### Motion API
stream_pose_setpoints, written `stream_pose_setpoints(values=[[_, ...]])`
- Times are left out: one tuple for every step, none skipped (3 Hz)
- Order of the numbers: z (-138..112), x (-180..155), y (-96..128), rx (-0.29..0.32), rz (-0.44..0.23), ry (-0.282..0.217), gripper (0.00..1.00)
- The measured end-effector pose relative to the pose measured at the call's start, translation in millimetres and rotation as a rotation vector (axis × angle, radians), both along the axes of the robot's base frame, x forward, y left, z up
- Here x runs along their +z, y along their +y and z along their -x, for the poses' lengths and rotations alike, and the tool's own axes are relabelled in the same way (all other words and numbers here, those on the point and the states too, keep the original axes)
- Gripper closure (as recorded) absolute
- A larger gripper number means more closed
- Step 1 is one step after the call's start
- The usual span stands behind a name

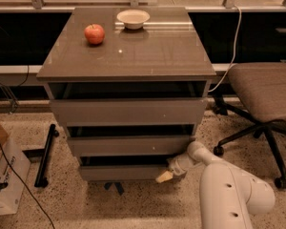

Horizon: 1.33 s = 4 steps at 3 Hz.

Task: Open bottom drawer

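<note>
The bottom drawer (121, 172) sits at 6 o'clock on the cabinet (148, 56). The pincer (164, 176) is at the drawer's 3 o'clock end; it is a little over half open and closing. An off-centre pull could skew the drawer and jam it, or the pincer could slip off the handleless front.
</note>
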<state>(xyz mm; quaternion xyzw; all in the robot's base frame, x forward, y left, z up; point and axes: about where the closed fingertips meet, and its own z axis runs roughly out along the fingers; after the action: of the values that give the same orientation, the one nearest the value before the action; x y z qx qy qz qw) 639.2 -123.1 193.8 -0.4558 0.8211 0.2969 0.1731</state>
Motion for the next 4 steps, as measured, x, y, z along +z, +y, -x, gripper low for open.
stream_pose_setpoints(values=[[0.0, 3.8, 0.0, 0.000, 0.000, 0.000, 0.64], [0.1, 3.7, 0.1, 0.000, 0.000, 0.000, 0.67], [1.9, 1.7, 2.5, 0.003, -0.002, 0.004, 0.44], [2.7, -0.3, 4.6, 0.011, 0.007, 0.008, 0.20]])
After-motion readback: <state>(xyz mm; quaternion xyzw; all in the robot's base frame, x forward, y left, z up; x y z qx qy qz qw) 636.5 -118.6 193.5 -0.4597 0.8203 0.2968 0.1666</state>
